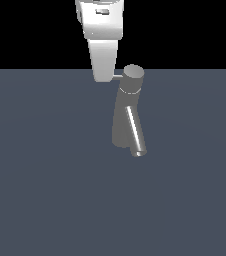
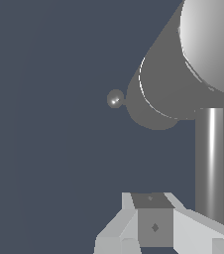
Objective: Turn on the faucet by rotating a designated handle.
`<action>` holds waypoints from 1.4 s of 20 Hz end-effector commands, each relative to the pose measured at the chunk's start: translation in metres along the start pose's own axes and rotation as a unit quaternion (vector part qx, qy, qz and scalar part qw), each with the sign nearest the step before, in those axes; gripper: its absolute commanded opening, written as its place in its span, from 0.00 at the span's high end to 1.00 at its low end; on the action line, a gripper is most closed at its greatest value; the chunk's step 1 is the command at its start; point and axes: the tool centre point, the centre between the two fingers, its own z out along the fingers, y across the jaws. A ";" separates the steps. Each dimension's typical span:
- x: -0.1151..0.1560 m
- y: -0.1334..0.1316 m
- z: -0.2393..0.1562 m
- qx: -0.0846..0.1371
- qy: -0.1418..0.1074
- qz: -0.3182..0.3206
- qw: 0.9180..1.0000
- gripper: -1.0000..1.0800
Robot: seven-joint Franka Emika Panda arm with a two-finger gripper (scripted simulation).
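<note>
Slippage is the chief hazard. Exterior view: the white, faceted gripper (image 1: 104, 75) hangs at the faucet cap's 9 o'clock, where the handle (image 1: 118, 76), a thin smooth grey rod, meets it; pressing near the rod's tip, the finger could ride off without turning it. The faucet (image 1: 127, 112) stands at the picture's centre, a tapering matte-metal body with a slanted tubular spout. Wrist view: the handle (image 2: 211, 163) is a glossy cylinder passing beside one blocky finger (image 2: 196, 230); whether the jaws are apart or closed cannot be told.
</note>
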 end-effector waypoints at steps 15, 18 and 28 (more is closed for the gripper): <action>-0.003 0.035 0.000 0.000 0.000 0.000 1.000 1.00; -0.003 0.041 0.000 0.000 0.000 0.000 1.000 1.00; -0.005 0.058 0.000 0.000 0.000 0.000 1.000 1.00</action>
